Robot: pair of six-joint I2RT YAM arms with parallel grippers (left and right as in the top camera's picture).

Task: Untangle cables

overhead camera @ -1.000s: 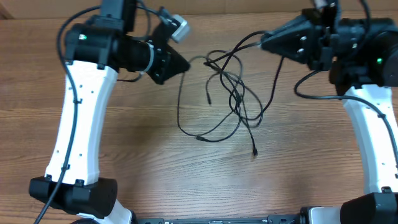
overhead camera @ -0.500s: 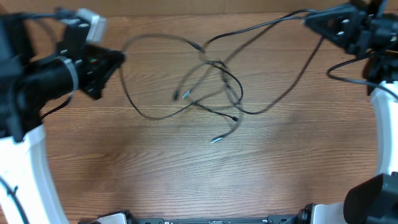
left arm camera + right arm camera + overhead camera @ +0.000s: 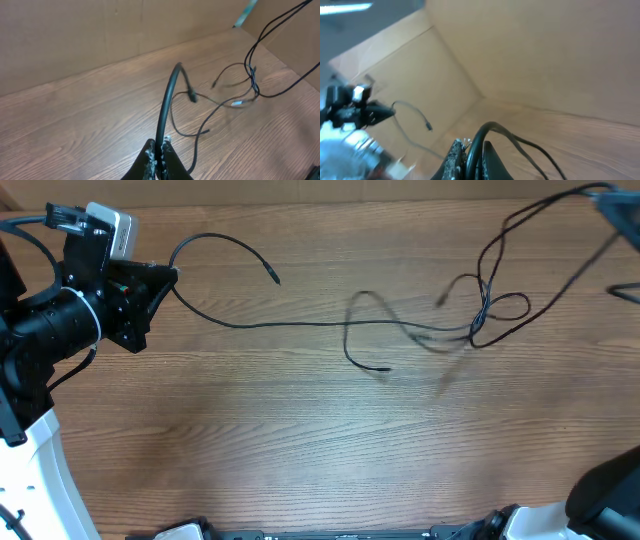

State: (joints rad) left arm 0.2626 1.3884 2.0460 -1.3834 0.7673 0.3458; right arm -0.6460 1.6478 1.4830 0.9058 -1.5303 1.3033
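Pinching cables, the left jaws clamp one strand and the right jaws another. A tangle hangs between them over the tabletop, with the right jaws near it, the left jaws well apart, and a loose plug to its left.

No text, label, brand, number or sign can be read in any of the views.
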